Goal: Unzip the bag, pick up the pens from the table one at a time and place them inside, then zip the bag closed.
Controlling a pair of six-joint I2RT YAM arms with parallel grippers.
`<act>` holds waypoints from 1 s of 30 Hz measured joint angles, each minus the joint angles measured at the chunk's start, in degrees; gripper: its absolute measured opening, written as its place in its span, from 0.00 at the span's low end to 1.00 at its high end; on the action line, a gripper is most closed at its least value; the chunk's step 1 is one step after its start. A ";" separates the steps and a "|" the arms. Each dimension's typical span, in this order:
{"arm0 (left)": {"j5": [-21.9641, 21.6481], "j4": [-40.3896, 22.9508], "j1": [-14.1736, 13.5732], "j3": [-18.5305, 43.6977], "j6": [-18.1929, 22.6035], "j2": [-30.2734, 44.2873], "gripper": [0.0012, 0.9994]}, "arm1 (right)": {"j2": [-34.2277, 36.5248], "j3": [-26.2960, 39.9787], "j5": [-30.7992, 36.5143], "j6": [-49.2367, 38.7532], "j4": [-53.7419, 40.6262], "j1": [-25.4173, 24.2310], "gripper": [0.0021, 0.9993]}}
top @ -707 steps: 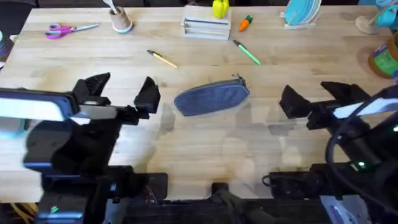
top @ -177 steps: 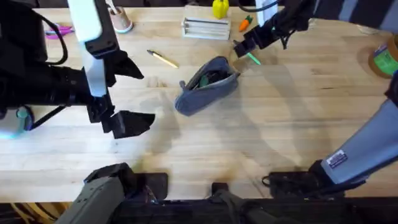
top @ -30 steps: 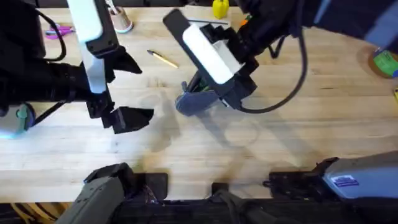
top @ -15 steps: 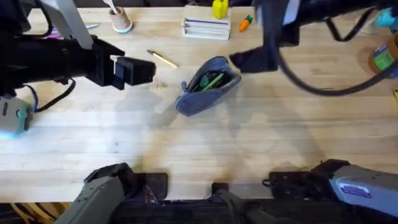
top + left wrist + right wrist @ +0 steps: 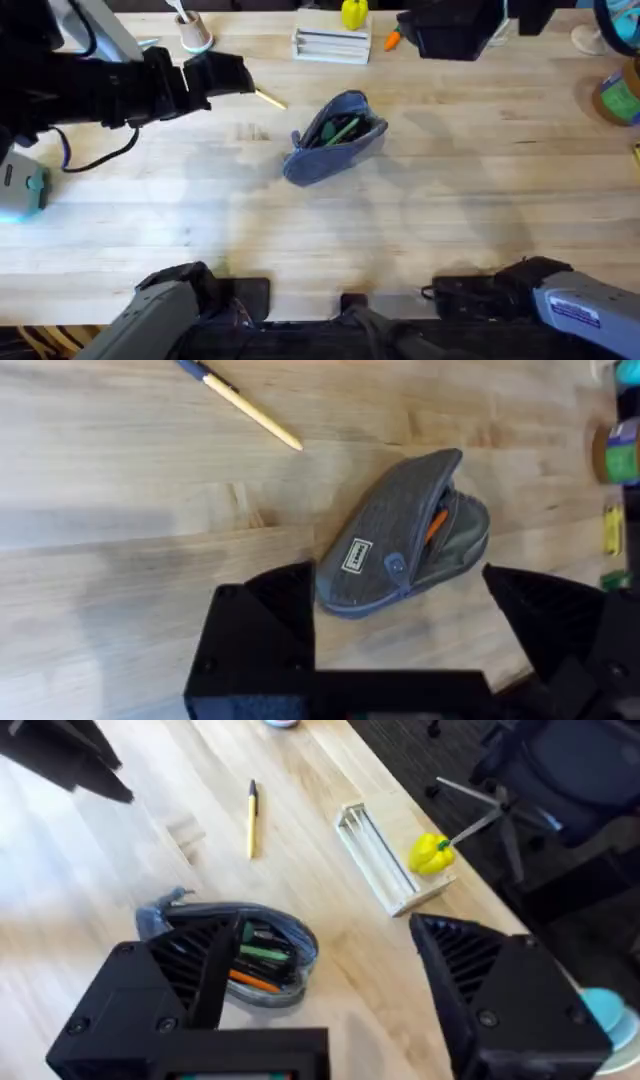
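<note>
Bag (image 5: 334,138) lay near the middle of the surface (image 5: 450,220), tilted, with its zipper undone and the mouth gaping toward the far right. Green pen (image 5: 342,129) sat inside the opening; the right wrist view showed it (image 5: 262,952) beside an orange item whose identity could not be told. The left wrist view showed the grey fabric side of the bag (image 5: 390,540) with a small label on it, and an orange sliver in the gap.

Yellow pen (image 5: 266,97) rested on the bare surface to the far left of the bag, apart from it, dark tip pointing away from the bag. In the right wrist view it (image 5: 251,818) lay alone on the wood.

Left claw (image 5: 215,75) hovered above the surface just beside the yellow pen's far end, fingers spread and empty; in its own view the two black fingers (image 5: 262,625) stood wide apart with the bag between them, farther off. Right claw (image 5: 450,30) was raised at the far edge, right of the bag, fingers parted and holding nothing.

Along the far edge stood a pale rack (image 5: 331,45) with a yellow toy (image 5: 353,13) behind it, a small orange carrot (image 5: 392,40), and a cup (image 5: 196,33).
</note>
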 joint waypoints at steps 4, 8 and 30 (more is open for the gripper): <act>-1.21 3.11 -0.84 0.00 -7.65 2.85 1.00 | -0.07 0.00 -0.24 6.50 0.00 -0.37 1.00; -5.28 7.62 -3.59 0.00 -16.04 6.13 1.00 | -0.09 0.00 -0.55 13.99 -3.82 -0.35 1.00; -39.22 28.93 -23.36 0.00 -43.91 26.55 1.00 | -0.07 0.00 -0.56 23.61 -16.15 -0.37 1.00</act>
